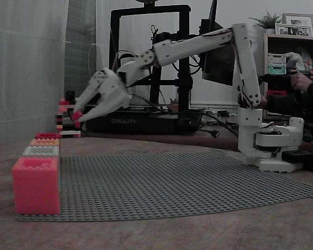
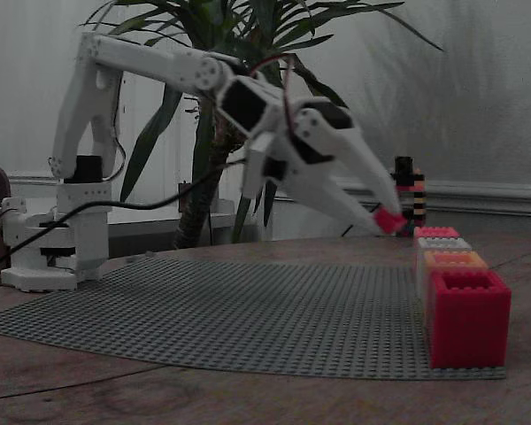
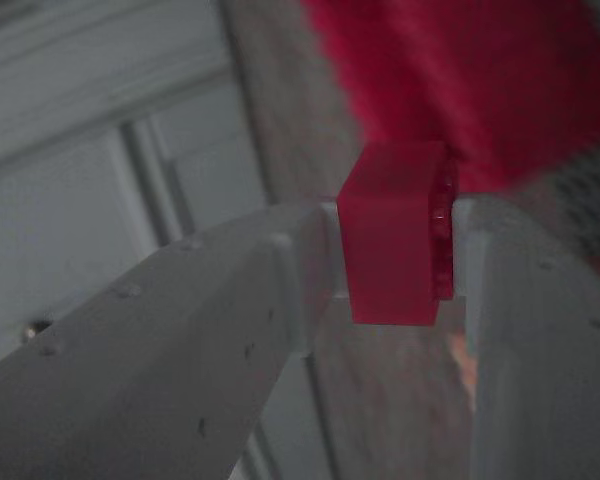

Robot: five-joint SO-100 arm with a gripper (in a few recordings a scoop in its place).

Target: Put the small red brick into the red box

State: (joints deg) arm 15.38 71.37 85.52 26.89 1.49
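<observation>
The grasp is done: the fingers (image 3: 395,240) are clamped on the small red brick (image 2: 389,220), held above the desk's far end near the red box (image 2: 436,233), with lowering and release left.

A brown wooden desk (image 1: 146,234) carries a large grey studded baseplate (image 1: 172,182). A row of brick boxes sits along one edge of the plate: a pink-coral box (image 1: 35,185) nearest in a fixed view, then a grey one (image 1: 40,150), an orange one (image 1: 44,141) and the red box (image 1: 47,135). The arm's white base (image 1: 271,143) stands at the opposite edge.
</observation>
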